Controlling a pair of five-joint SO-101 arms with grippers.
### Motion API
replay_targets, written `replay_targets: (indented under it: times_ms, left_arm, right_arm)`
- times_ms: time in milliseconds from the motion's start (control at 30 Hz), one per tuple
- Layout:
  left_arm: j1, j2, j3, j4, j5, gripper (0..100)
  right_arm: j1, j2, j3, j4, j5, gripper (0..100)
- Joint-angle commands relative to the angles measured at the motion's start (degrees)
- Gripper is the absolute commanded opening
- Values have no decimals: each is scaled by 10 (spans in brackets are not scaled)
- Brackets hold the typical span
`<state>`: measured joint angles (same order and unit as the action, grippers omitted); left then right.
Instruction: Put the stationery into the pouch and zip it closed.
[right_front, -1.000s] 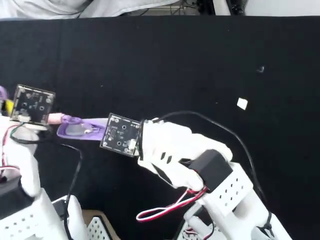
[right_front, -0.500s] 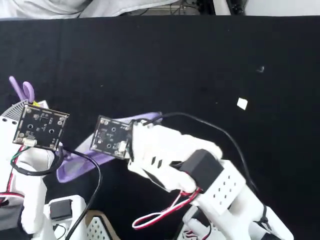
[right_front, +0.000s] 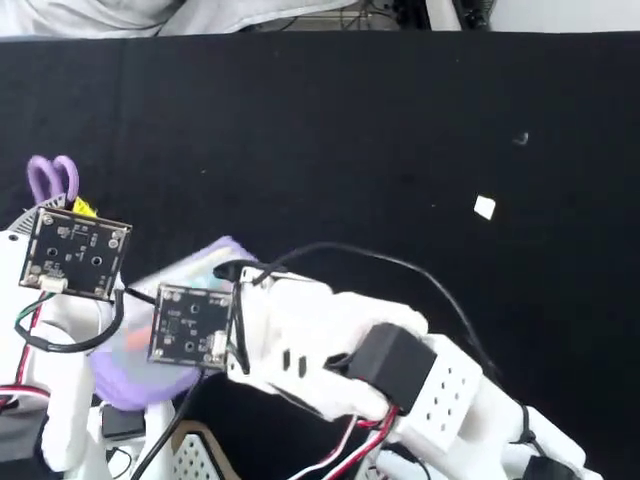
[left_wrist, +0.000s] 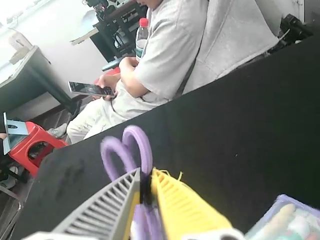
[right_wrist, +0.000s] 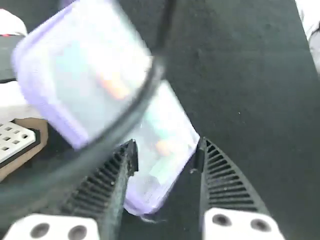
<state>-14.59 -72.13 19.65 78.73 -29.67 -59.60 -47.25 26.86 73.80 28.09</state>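
A black desk (right_front: 350, 130) is seen from above, with two white arms set along its near edge. Close to the desk's left edge, a pair of purple scissors (right_front: 40, 185) is held by the left gripper (right_front: 60, 208). The ring handles stick out past the fingertips. In the left wrist view, the grey finger and the yellow finger of this gripper (left_wrist: 145, 175) are pressed together on the scissors (left_wrist: 145, 149) just below the handles. A corner of the pouch (left_wrist: 290, 220) is seen beyond the yellow finger. The pouch (right_front: 190, 272) is purple with a clear face and lies towards the near left corner of the desk. It sits between the two arms and is partly covered by the right arm's camera board. In the right wrist view, one end of the pouch (right_wrist: 85, 75) is seen between the two open black ribbed fingers of the right gripper (right_wrist: 167, 145), not yet gripped. Orange and teal items are made out through the clear face, too blurred to name. A black cable (right_wrist: 150, 85) is draped across the pouch in front of the camera. A small white scrap (right_front: 484, 207) lies by itself towards the right side of the desk, well apart from both grippers.
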Motion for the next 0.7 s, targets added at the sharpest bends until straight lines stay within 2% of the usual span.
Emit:
replay_targets:
  times_ms: [0,133,367,500,667]
  left_arm:
    - [5,9,-25,-13,23,28]
    - [6,10,-36,-13,37,28]
    - [29,56,-116,-31,95,28]
    - [57,154,-224,-23,135,28]
    - [131,287,-410,42,178,28]
  right_arm:
    - [-34,1,-23,-4,-5,198]
    - [-76,-1,-7,-4,-19,198]
    - [-77,-11,-8,-2,-44,198]
    - [-36,-58,-11,7,-44,198]
    - [39,-148,-7,10,-48,198]
